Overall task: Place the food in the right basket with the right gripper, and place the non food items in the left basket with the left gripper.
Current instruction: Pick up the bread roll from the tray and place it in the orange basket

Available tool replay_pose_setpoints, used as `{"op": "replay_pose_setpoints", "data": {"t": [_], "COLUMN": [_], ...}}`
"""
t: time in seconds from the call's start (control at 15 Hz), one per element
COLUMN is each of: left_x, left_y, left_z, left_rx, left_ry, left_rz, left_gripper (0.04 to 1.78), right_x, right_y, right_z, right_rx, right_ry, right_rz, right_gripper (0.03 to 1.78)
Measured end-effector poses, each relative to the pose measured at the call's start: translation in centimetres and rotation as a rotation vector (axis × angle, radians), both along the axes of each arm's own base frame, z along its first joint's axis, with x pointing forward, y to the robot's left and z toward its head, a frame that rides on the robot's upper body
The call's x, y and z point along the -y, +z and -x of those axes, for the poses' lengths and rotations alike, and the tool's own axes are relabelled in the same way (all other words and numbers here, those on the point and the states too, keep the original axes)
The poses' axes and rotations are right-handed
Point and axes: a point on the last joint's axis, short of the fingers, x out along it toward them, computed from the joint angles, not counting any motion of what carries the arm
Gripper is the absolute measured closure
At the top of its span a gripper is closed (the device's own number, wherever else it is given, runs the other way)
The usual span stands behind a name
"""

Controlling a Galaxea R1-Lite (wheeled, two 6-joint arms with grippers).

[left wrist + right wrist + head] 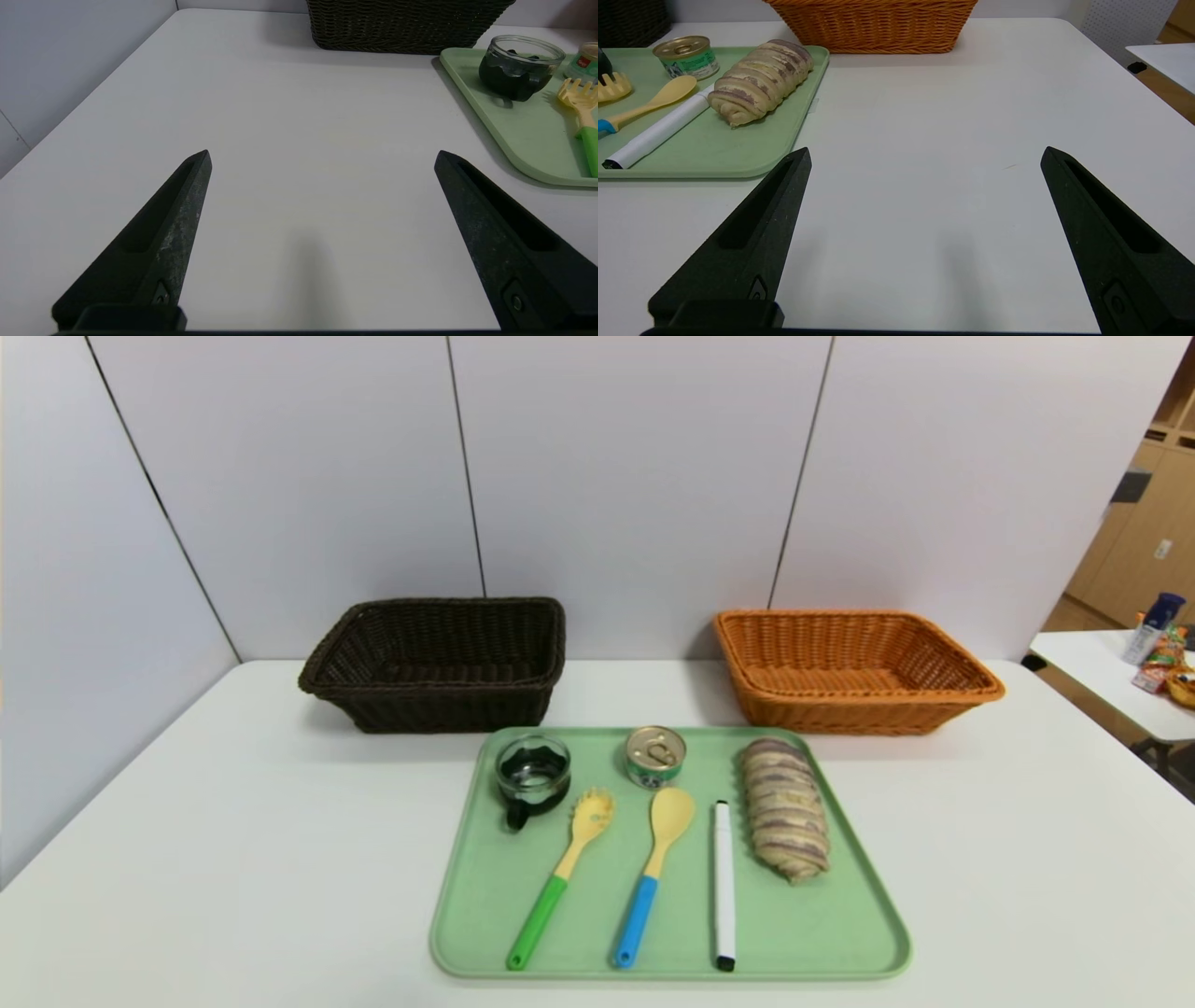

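Observation:
On a green tray [840,933] lie a striped bread loaf [784,807], a gold-lidded tin [655,756], a glass cup with black handle [532,777], a yellow pasta fork with green handle [560,877], a yellow spoon with blue handle [653,868] and a white marker [724,882]. The dark brown basket [439,663] stands back left, the orange basket [854,667] back right; both look empty. My left gripper [322,156] is open over bare table left of the tray. My right gripper [924,154] is open over bare table right of the tray. Neither shows in the head view.
The white table [187,859] has a wall of grey panels behind the baskets. A second table [1111,672] with packets and a bottle stands off to the right. The loaf [759,81] and tin [686,56] show in the right wrist view, the cup [518,65] in the left.

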Motion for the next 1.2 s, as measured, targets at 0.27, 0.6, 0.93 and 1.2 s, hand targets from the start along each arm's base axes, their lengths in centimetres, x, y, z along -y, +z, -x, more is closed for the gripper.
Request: {"op": "replay_pose_setpoints", "data": {"t": [0.27, 0.6, 0.93, 1.2], "left_x": [0.0, 0.1, 0.3, 0.4], "left_y": [0.0, 5.3, 13.0, 17.6], "left_z": [0.0, 1.9, 1.4, -4.3], "left_rx": [-0.001, 0.002, -0.268, -0.431], "left_ry": [0.003, -0.028, -0.124, -0.144], "left_rz": [-0.013, -0.017, 0.015, 0.041], "left_gripper": [0.13, 0.13, 0.13, 0.13], "right_x": [0.0, -0.2, -0.5, -2.6], "right_y": [0.1, 8.6, 23.1, 26.6], "right_z": [0.1, 0.8, -5.0, -14.0], "right_rx": [-0.002, 0.015, -0.161, -0.524], "right_ry": [0.02, 0.106, 0.192, 0.291], "right_rz": [0.065, 0.066, -0.105, -0.281], "right_gripper": [0.11, 0.11, 0.11, 0.11]}}
